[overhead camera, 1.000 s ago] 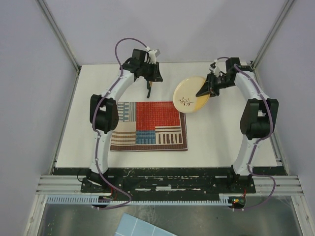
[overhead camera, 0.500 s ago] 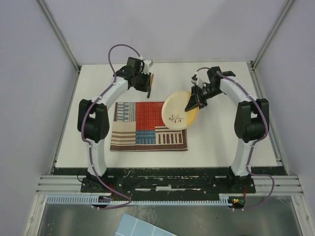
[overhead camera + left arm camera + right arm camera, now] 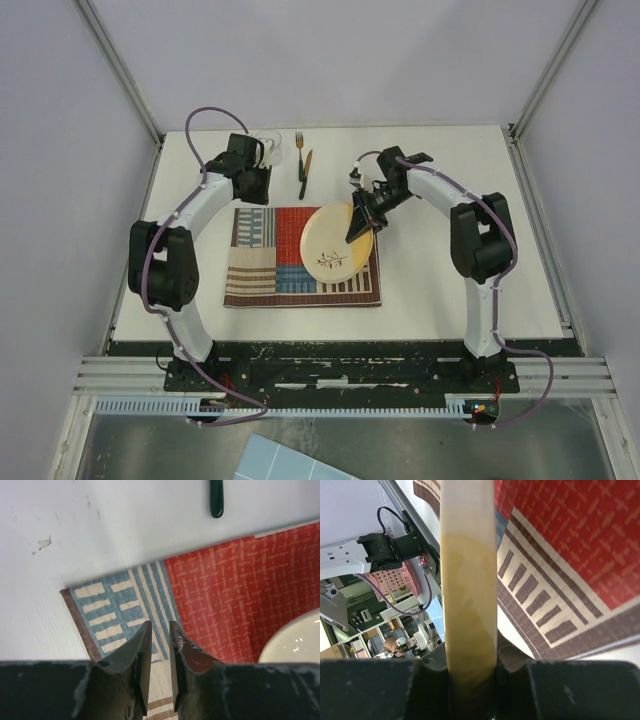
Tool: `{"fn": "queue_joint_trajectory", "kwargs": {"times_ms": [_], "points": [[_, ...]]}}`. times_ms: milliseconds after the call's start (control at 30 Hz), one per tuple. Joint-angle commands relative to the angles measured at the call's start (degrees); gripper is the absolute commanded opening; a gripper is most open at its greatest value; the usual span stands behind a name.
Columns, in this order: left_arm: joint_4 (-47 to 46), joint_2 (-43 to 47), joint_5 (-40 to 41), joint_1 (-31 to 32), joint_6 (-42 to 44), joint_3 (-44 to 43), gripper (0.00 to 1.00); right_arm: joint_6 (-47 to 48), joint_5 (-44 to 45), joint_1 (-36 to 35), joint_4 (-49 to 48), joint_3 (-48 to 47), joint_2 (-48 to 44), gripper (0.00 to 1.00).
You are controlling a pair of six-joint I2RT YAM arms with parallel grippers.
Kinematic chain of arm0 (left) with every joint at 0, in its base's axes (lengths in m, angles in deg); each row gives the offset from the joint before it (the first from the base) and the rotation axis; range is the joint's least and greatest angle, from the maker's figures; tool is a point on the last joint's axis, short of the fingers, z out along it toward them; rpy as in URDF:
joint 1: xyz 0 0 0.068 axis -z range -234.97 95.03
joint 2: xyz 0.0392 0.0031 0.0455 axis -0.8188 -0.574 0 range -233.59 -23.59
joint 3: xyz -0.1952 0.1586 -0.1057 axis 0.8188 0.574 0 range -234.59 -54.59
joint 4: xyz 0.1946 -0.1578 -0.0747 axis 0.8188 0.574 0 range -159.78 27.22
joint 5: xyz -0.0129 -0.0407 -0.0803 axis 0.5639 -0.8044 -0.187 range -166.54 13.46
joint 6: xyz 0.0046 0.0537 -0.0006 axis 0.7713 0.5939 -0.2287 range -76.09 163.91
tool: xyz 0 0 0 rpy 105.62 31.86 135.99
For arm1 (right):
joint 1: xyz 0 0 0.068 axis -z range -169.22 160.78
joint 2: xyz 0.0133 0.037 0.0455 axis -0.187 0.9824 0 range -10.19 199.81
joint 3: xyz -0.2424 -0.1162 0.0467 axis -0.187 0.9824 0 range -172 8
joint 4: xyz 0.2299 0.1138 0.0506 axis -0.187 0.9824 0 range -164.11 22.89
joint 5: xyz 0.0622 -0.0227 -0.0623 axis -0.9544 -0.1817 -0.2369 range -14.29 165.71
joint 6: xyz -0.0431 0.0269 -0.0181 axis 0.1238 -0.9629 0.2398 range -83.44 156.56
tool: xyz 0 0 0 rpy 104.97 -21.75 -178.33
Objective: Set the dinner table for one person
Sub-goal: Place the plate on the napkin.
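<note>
Desk (image 3: 450,290): white, metal-framed, spread beneath both end effectors and carrying everything else.

Placemat (image 3: 260,270): striped patchwork cloth lying flat under both end effectors. Its blue-striped far corner sits directly below the left one.

Plate (image 3: 330,250): cream with a sprig motif, pinched by its rim in the right end effector (image 3: 358,225). It hangs tilted, its free edge sloping down and away from the fingers over the mat's red and striped panels. I cannot tell whether that low edge touches the cloth.

Left end effector (image 3: 159,630): jaws narrow, a slim gap with nothing in it, hovering some way above the mat.

Cutlery: a fork (image 3: 299,145) and a dark-handled utensil (image 3: 305,178) lie on bare desk beyond the mat, between the two end effectors and apart from both.

Risks, as judged:
- The one-sided rim pinch carries the whole plate. The weight hanging beyond the fingers could pivot it or slide it out.
- Letting go while the plate is tilted would drop its high side, causing a clatter, a bounce or a skid across the cloth.
- Lowering with sideways travel could drag the low edge and bunch or shift the placemat.
- The plate sits toward the mat's right half, so it may land off-centre and crowd the space for cutlery.
- The left fingers are some way above the cloth. A large dip could snag the corner.
- Either arm swinging toward the cutlery could knock the pieces askew.
</note>
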Motion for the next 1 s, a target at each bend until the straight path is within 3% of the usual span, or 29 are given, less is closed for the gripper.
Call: {"fn": "queue_joint_trajectory", "kwargs": {"times_ms": [0, 333, 967], "points": [[-1.51, 5.21, 3.01, -0.12, 2.34, 3.38, 0.27, -4.04, -6.17, -2.4, -4.75, -6.18, 1.12, 0.02], [-1.41, 7.73, 3.77, -1.86, 2.75, 6.42, 0.26, -7.73, -5.75, -6.71, -7.24, -12.77, 5.09, 0.02], [-2.96, 7.97, 3.75, -2.18, 1.64, 8.59, 0.25, -11.86, -5.64, -10.07, -12.21, -15.05, 9.6, 0.02]]}}
